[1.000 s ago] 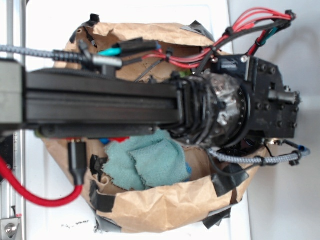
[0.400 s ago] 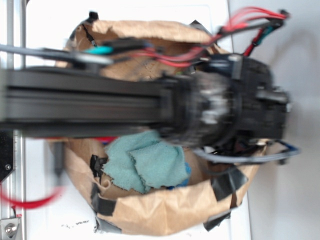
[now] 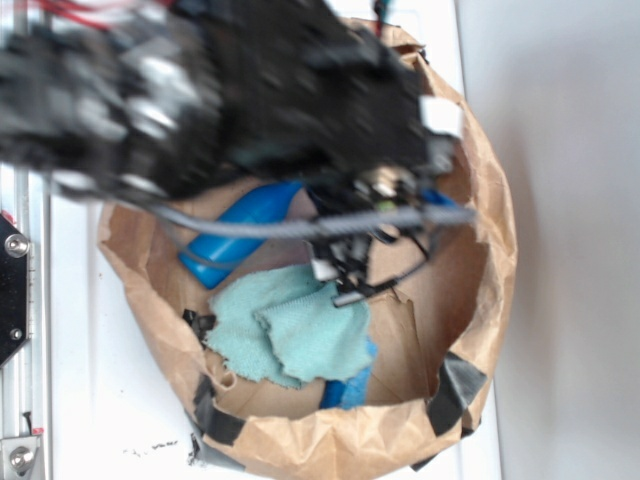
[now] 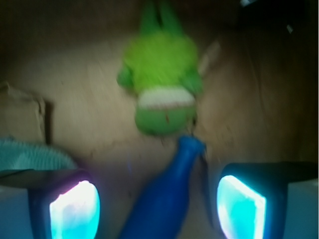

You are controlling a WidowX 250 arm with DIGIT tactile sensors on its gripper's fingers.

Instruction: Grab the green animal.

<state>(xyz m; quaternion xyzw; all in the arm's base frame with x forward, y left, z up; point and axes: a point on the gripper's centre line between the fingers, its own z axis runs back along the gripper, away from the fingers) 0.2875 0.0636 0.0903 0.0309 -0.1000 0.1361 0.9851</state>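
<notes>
In the wrist view the green animal (image 4: 159, 89), a fuzzy lime plush with a white patch, lies on the brown bag floor ahead of my gripper (image 4: 158, 209). My gripper is open, with its glowing pads (image 4: 75, 211) far apart. A blue bottle (image 4: 164, 199) lies below and between them, its neck pointing at the plush and almost touching it. In the exterior view my blurred gripper (image 3: 340, 270) hangs over the middle of the bag, and the arm hides the green animal.
A brown paper bag (image 3: 480, 270) with taped rim walls in everything. A teal terry rag (image 3: 290, 330) lies at the bag's near side, also at the wrist view's left edge as the rag (image 4: 30, 154). The blue bottle (image 3: 240, 235) lies left of the gripper.
The arm has swung from across the middle of the bag toward the upper left, fast and blurred. That uncovered the blue bottle and the bag's right floor.
</notes>
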